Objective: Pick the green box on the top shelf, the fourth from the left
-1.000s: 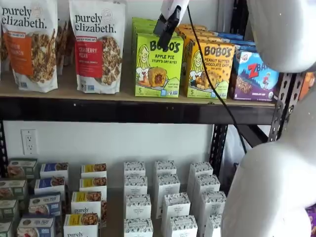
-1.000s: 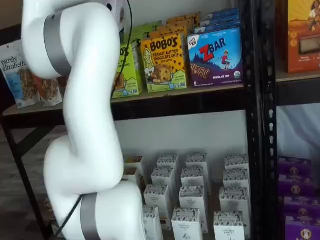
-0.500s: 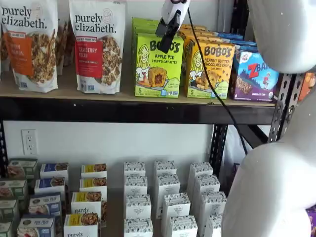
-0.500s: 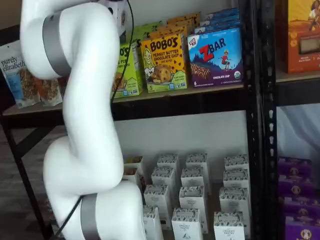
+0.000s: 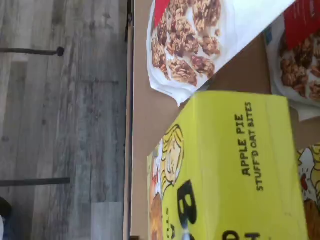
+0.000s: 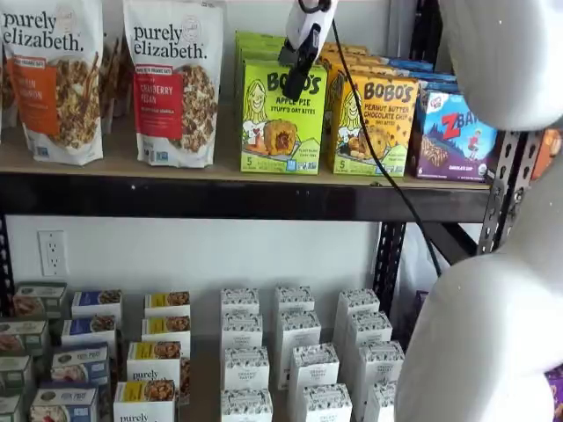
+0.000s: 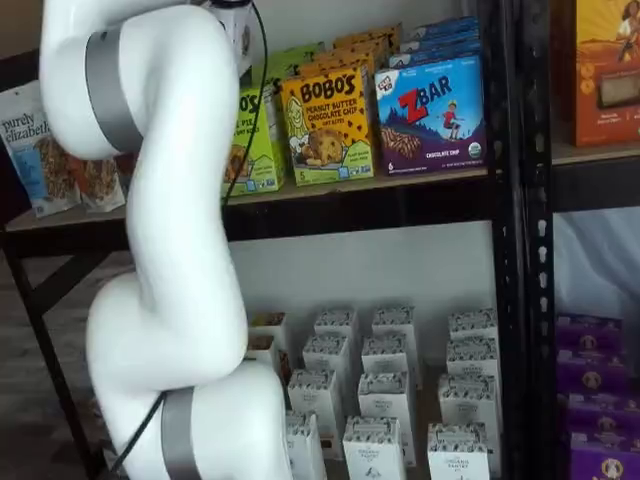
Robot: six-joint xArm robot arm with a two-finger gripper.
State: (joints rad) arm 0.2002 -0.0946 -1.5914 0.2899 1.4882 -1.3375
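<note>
The white gripper with black fingers (image 6: 296, 69) hangs before the upper front of the lime-green Bobo's apple pie carton (image 6: 282, 117), its jaws released, nothing between them. The carton stands upright on the long tan wooden top shelf (image 6: 123, 163), beside the yellow-orange Bobo's peanut butter box (image 6: 374, 126).

Even bright lighting; wrist view slightly blurred.

The arm (image 7: 170, 250) is glossy white with rounded, bulky segments and grey bands at its joints. A thin black cable (image 6: 378, 158) runs along it. The gripper (image 6: 297, 63) has a white body and black fingers.
</note>
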